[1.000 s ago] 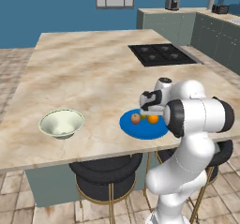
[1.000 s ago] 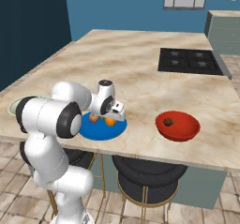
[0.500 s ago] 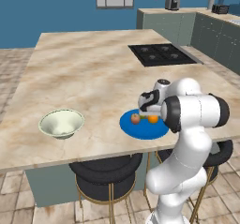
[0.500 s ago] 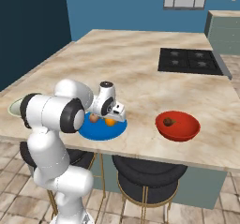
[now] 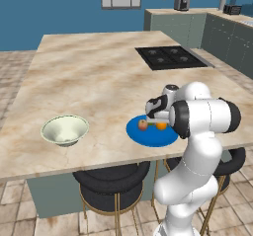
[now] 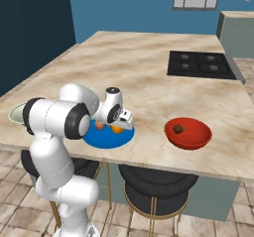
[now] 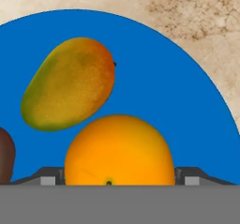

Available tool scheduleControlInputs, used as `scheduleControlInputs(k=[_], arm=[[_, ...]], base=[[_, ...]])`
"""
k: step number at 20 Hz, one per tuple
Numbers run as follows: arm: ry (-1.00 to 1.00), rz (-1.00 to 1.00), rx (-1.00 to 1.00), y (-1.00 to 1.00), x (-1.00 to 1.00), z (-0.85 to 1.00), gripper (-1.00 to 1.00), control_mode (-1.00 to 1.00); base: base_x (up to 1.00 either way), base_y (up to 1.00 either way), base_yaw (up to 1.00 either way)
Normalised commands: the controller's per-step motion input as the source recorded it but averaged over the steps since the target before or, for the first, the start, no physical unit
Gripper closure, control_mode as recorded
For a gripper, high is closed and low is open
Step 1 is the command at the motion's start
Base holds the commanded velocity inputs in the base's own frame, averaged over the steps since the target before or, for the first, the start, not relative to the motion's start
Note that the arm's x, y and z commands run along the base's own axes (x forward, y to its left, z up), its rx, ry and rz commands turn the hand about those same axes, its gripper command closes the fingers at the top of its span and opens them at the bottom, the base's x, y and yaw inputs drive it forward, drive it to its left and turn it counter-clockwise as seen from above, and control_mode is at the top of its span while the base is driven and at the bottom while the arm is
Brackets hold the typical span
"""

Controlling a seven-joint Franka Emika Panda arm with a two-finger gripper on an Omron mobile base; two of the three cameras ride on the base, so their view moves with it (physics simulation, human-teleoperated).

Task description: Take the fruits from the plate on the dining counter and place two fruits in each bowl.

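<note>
On the dining counter (image 5: 89,77) lies the blue plate (image 5: 148,138) (image 6: 106,140) (image 7: 187,106). It carries a pinkish-red apple (image 5: 143,125) (image 6: 99,125), an orange (image 5: 162,126) (image 7: 119,148) and a green-yellow fruit (image 7: 70,82). My gripper (image 5: 159,122) (image 6: 119,127) (image 7: 119,177) reaches down onto the plate, and its fingertips (image 7: 49,176) press against both sides of the orange. The red bowl (image 6: 198,141) holds a brown fruit (image 6: 177,129). To the left stands the pale bowl (image 5: 64,130), with nothing in it.
A black cooktop (image 5: 168,57) is set into the counter's far right. Dark round stools (image 5: 111,183) stand under the near edge. Grey-green cabinets (image 5: 173,25) line the back wall. My own arm hides most of the pale bowl in the right base view.
The jaws have narrowed onto the orange. The hand stays low over the plate, and the fruits and bowls have not moved.
</note>
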Motion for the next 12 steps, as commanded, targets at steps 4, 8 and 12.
scheduleControlInputs(k=[4, 8, 12], arm=[[0.00, 0.00, 0.00, 0.00, 0.00, 0.00, 1.00, -1.00], [0.00, 0.00, 0.00, 0.00, -0.05, 0.05, 1.00, -1.00], [0.00, 0.00, 0.00, 0.00, -0.35, 0.68, 1.00, -1.00]], base=[[0.00, 0.00, 0.00], [0.00, 0.00, 0.00], [0.00, 0.00, 0.00]])
